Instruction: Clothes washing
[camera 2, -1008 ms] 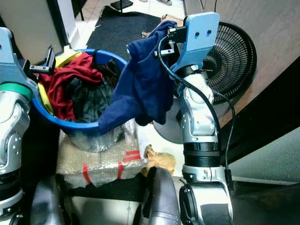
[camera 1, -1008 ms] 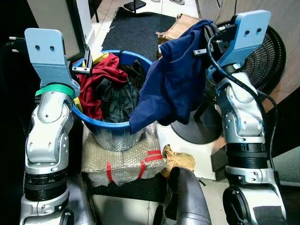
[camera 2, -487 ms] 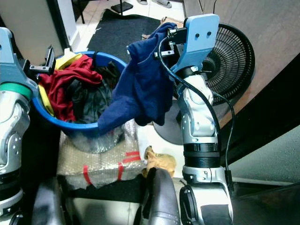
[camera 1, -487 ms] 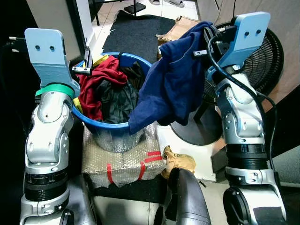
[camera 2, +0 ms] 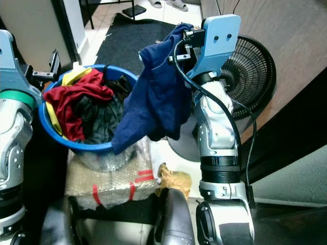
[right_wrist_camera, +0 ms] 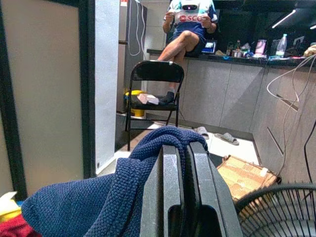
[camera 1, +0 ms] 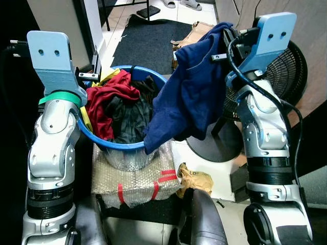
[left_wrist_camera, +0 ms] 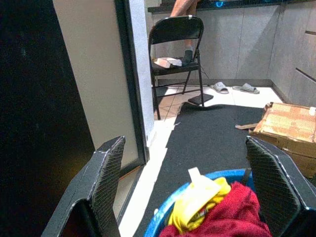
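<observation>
A blue laundry basket point(camera 1: 122, 146) holds a heap of clothes, with a red garment point(camera 1: 106, 99) on top beside dark and yellow pieces. My right gripper point(camera 1: 225, 45) is raised to the right of the basket and shut on a navy blue garment point(camera 1: 188, 89). The garment hangs down, and its lower end drapes over the basket's right rim. In the right wrist view the fingers point(right_wrist_camera: 170, 187) are pressed together with the navy knit point(right_wrist_camera: 94, 207) bunched over them. My left gripper point(left_wrist_camera: 183, 148) is open above the basket's left rim with nothing between its fingers.
The basket stands on a bubble-wrapped bundle point(camera 1: 135, 176) with red tape. A black floor fan point(camera 1: 292, 69) is right behind my right arm. A yellowish rag point(camera 1: 195, 178) lies on the floor. Farther off are a dark mat point(camera 1: 148, 46), a cardboard box point(left_wrist_camera: 289, 123), a folding chair point(left_wrist_camera: 175, 39) and a seated person point(right_wrist_camera: 190, 24).
The whole view has shifted a little, so the basket sits lower and more to the right in the picture. Both arms keep their pose and the navy garment stays gripped.
</observation>
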`<state>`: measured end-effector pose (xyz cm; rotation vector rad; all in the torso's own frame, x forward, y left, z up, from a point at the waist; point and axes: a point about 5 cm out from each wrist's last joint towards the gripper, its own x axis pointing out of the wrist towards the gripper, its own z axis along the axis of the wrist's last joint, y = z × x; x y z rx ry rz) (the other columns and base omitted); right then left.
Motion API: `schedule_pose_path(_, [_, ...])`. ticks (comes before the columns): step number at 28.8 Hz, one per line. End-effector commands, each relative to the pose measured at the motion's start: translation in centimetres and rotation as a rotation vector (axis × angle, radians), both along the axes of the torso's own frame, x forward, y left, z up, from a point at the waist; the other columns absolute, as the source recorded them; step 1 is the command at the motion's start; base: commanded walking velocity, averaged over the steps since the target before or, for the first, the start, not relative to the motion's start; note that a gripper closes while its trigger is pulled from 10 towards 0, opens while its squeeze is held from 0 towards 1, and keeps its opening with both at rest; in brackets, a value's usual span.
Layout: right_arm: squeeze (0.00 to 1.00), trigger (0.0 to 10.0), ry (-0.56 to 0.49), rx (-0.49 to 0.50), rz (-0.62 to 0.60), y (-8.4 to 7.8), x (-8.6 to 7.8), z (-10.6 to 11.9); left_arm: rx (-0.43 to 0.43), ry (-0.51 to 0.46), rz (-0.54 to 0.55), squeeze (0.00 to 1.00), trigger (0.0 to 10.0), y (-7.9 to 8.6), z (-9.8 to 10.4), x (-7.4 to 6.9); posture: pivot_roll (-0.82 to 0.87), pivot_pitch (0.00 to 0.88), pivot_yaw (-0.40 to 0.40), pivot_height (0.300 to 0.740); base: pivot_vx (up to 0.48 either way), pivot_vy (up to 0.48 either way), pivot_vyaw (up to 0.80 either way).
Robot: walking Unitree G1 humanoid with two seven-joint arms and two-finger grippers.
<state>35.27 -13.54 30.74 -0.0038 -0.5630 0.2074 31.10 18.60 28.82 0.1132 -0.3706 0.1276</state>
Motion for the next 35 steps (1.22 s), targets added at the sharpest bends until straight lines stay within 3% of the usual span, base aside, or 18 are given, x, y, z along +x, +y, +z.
schedule_pose_path(1, [0.0, 10.0, -0.02, 0.006, -0.007, -0.3, -0.32, 0.38, 0.004, 0.0, 0.003, 0.0, 10.0, -0.03, -0.12, 0.05, 0.07, 0.066, -0.049, 0.605, 0.0, 0.0, 0.0])
schedule_pose_path(14, [0.0, 10.0, -0.017, 0.005, -0.005, -0.23, -0.35, 0.3, 0.001, 0.001, 0.001, 0.0, 10.0, -0.08, -0.15, 0.04, 0.07, 0.068, -0.049, 0.635, 0.0, 0.0, 0.0])
schedule_pose_path(26, [0.0, 10.0, -0.015, 0.004, -0.003, -0.14, -0.36, 0.24, -0.001, 0.005, -0.002, 0.0, 10.0, -0.11, -0.29, 0.1, 0.07, 0.067, -0.05, 0.7, 0.0, 0.0, 0.0])
schedule_pose_path(35, [0.0, 10.0, -0.015, 0.002, -0.004, -0.17, -0.34, 0.23, -0.001, 0.008, -0.003, 0.0, 10.0, -0.2, -0.43, 0.18, 0.06, 0.065, -0.05, 0.725, 0.0, 0.0, 0.0])
